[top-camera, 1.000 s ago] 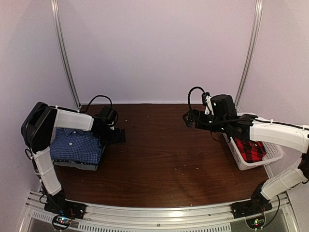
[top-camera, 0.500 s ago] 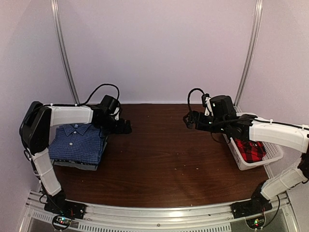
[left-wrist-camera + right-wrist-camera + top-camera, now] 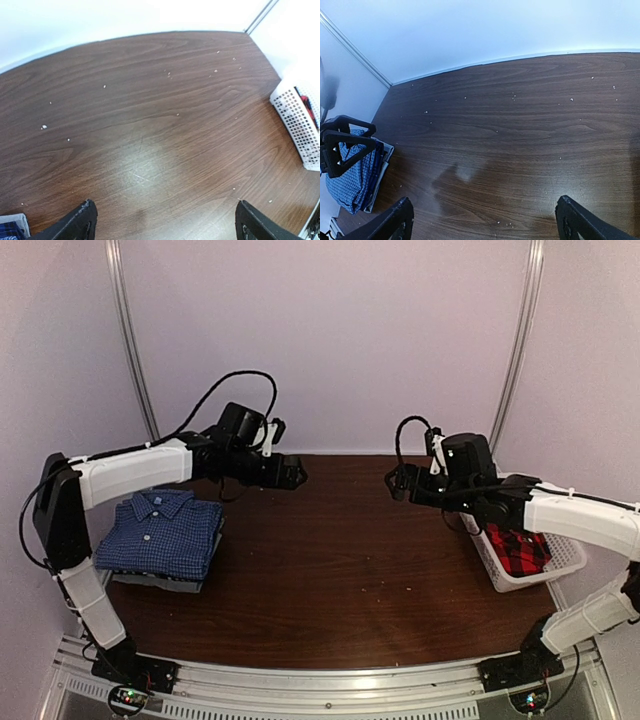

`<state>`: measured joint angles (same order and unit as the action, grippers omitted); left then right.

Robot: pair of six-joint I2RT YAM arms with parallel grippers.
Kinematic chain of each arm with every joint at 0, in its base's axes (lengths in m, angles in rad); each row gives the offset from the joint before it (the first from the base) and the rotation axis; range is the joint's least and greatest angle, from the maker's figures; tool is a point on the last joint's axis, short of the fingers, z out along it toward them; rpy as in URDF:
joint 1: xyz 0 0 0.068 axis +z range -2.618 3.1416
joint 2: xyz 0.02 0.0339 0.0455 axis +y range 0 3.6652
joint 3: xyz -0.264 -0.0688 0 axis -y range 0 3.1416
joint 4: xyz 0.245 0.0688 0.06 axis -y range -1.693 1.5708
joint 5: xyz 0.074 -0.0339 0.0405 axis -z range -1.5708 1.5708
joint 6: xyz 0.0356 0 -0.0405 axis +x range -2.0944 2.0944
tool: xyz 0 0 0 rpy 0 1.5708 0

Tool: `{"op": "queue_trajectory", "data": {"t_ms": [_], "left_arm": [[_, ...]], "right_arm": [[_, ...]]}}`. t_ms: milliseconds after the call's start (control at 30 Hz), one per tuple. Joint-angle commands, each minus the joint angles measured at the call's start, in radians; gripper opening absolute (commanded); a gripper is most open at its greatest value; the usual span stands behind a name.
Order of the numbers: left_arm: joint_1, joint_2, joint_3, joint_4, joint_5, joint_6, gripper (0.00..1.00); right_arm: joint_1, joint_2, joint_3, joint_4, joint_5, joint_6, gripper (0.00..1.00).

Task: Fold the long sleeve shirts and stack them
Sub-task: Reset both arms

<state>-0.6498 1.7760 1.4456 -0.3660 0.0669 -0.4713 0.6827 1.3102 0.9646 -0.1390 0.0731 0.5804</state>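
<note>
A folded blue-and-white check shirt [image 3: 160,535] lies on top of a stack at the table's left edge, collar toward the back. The same shirt appears at the left of the right wrist view [image 3: 355,175]. A red-and-black plaid shirt [image 3: 520,550] is bunched inside the white basket [image 3: 520,581] on the right. My left gripper [image 3: 295,475] hovers over the back of the table, right of the stack, open and empty [image 3: 165,212]. My right gripper [image 3: 393,483] hangs left of the basket, also open with bare wood between its fingers [image 3: 484,207].
The slatted basket [image 3: 297,125] stands at the table's right edge with red cloth [image 3: 311,107] showing over its rim. Dark wooden tabletop [image 3: 340,560] lies between the two arms, dotted with small white specks. White walls close the back and sides.
My left arm has lifted away from the folded stack and swung right toward the back centre. The blue shirt is now fully uncovered. The right arm has barely moved.
</note>
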Motion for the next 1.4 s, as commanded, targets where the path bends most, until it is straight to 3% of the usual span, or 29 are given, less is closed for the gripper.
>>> {"op": "queue_trajectory", "data": {"t_ms": [0, 367, 667, 1367], "left_arm": [[-0.01, -0.11, 0.015, 0.063, -0.004, 0.029, 0.97], [-0.01, -0.3, -0.121, 0.145, -0.052, 0.047, 0.98], [-0.01, -0.366, -0.203, 0.178, -0.123, 0.036, 0.98], [-0.01, -0.38, -0.235, 0.191, -0.145, 0.022, 0.98]], "right_arm": [[-0.004, -0.052, 0.036, 0.002, 0.046, -0.025, 1.0], [-0.004, -0.179, 0.013, 0.072, 0.08, -0.085, 1.0], [-0.004, -0.215, -0.006, 0.079, 0.076, -0.112, 1.0], [-0.003, -0.266, -0.047, 0.1, 0.091, -0.12, 1.0]]}}
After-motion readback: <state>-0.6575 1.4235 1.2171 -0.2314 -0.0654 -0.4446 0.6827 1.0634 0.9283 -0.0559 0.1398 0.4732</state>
